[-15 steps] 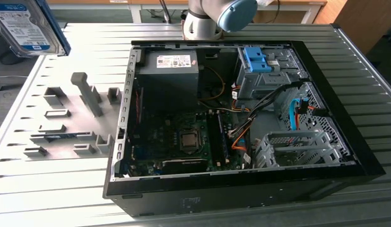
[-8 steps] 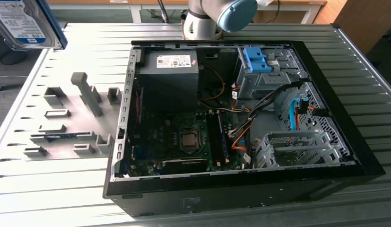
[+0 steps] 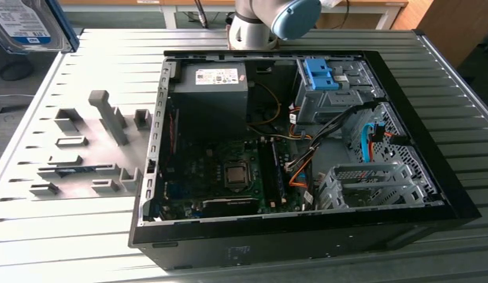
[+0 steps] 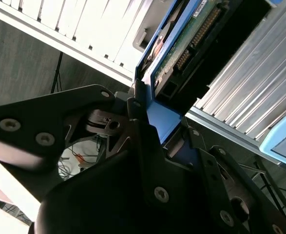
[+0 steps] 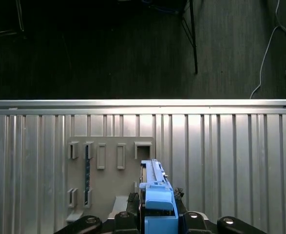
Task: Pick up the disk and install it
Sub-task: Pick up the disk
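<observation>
The jaws are clamped on the disk [image 4: 181,46], which hangs in the air above the tabletop [image 3: 432,88].

In the second wrist view the black jaws press from both sides on the blue rail at the end of the disk, and its green circuit board side shows beyond them. In the first wrist view the disk [image 5: 155,195] stands on edge between the jaws, over a grey holder plate [image 5: 111,187]. In the exterior view its silver face with the white-and-blue label [image 3: 23,26] is at the upper left corner, well apart from the open computer case [image 3: 307,244].
</observation>
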